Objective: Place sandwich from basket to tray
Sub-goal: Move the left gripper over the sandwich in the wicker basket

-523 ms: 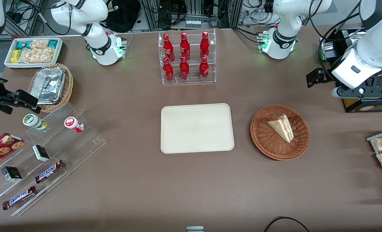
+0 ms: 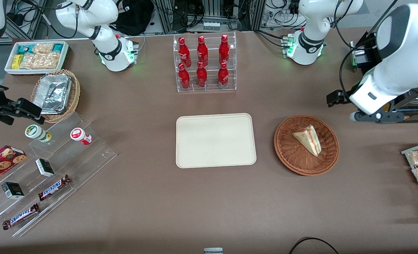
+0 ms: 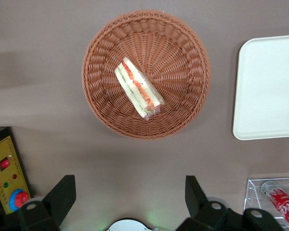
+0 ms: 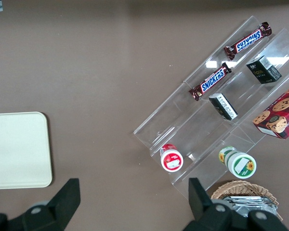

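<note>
even bright overhead light, soft faint shadows under the basket point(image 2: 306, 145) and tray point(image 2: 215, 140), glare on foil containers point(image 2: 52, 92) and acrylic rack point(image 4: 216, 110), gripper point(image 3: 127, 198) fingers soft-focus in wrist view, front view sharp

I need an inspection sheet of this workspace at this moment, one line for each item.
Surface: brown table, one level.
Job's things: sandwich lies in the basket; tray beside it, bare.
Clutter: red bottles in a clear rack; foil containers in a tan basket; white bin of snacks; snack bars and boxes on clear steps.
Grippers: left pincer open, above the table beside the basket, holding nothing.
Cables: a black cable at the table edge nearest the front camera.
Surroundings: equipment racks and wiring above the table's edge.
</note>
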`<move>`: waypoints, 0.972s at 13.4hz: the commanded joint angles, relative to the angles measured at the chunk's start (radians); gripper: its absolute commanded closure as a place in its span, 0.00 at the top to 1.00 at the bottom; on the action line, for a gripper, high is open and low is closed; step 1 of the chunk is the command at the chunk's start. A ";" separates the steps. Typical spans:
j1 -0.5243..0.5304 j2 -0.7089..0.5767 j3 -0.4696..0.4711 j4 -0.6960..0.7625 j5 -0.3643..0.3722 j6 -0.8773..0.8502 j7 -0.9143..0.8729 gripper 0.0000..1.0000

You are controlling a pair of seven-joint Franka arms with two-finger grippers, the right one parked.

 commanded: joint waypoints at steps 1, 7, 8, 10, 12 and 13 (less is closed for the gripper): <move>-0.017 -0.024 -0.011 -0.125 0.013 0.117 -0.024 1.00; -0.024 -0.038 -0.010 -0.360 0.013 0.395 -0.037 1.00; -0.022 -0.038 -0.010 -0.403 0.013 0.459 -0.040 1.00; -0.018 -0.031 -0.008 -0.464 0.013 0.573 -0.095 1.00; -0.018 -0.020 -0.008 -0.492 0.013 0.628 -0.187 1.00; -0.018 -0.012 -0.008 -0.509 0.013 0.667 -0.236 1.00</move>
